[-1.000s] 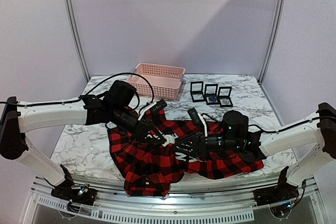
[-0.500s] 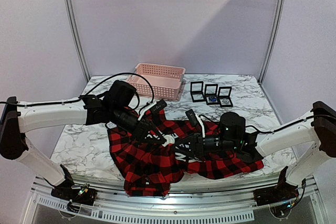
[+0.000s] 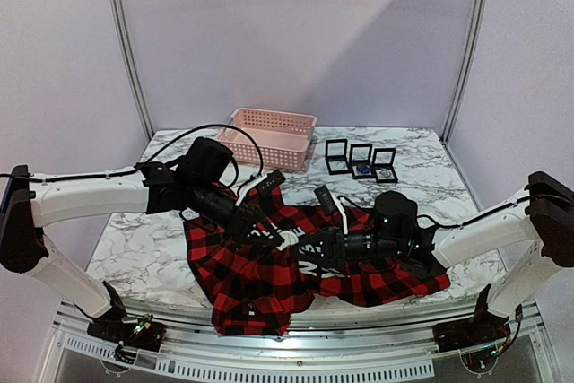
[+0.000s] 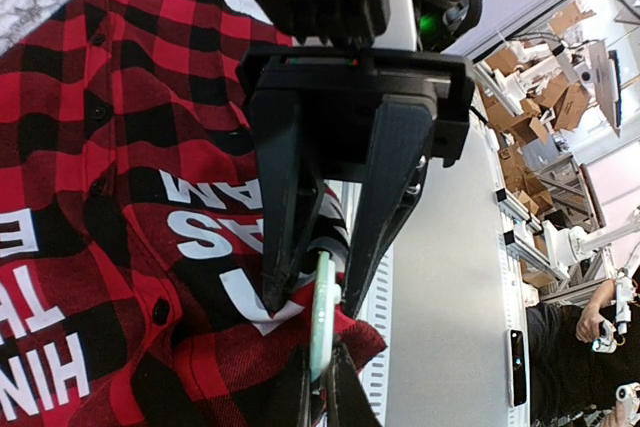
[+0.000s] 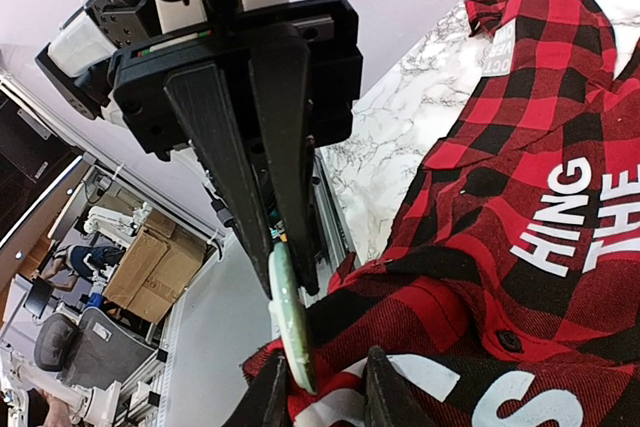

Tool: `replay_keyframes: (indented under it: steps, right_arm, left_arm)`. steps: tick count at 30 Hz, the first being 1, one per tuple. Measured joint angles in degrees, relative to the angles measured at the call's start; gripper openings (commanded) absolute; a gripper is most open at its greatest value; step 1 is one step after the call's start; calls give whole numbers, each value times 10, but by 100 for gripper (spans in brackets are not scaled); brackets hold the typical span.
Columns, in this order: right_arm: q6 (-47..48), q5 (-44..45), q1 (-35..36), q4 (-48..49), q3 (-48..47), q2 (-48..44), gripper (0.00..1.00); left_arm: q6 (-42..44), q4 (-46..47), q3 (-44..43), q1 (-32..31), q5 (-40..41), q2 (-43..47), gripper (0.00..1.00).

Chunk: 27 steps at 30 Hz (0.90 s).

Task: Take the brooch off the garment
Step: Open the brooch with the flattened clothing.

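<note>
The garment, a red-and-black plaid shirt with white lettering, lies crumpled on the table's front half. The brooch is a pale green disc seen edge-on, standing up from a raised fold of the shirt. My left gripper is shut on the disc's edge; in the right wrist view its fingers press together over the brooch. My right gripper faces it from the other side. Its jaws stand apart, straddling the disc and the fold of the garment. Both grippers meet over the shirt's middle.
A pink slotted basket stands at the back centre. Three small black open boxes sit to its right. The marble table shows bare on both sides of the shirt. A black cable loops over the left arm.
The right gripper has slid left toward the left gripper and its jaws have narrowed around the brooch and fold. The left arm has kept still.
</note>
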<state>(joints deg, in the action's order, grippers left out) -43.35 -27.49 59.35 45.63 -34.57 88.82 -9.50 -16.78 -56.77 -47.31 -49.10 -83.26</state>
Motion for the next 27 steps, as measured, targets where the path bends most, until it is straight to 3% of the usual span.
replay_keyframes:
  steps: [5, 11, 27]
  right_arm:
    - [-5, -2, 0, 11, -4, 9, 21]
    - [-16, -6, 0, 26, -4, 14, 9]
    - [-81, -45, -18, 54, -12, 40, 7]
  left_arm:
    - [0, 0, 0, 1, 0, 0, 0]
    - [0, 0, 0, 1, 0, 0, 0]
    - [5, -4, 0, 2, 10, 0, 0]
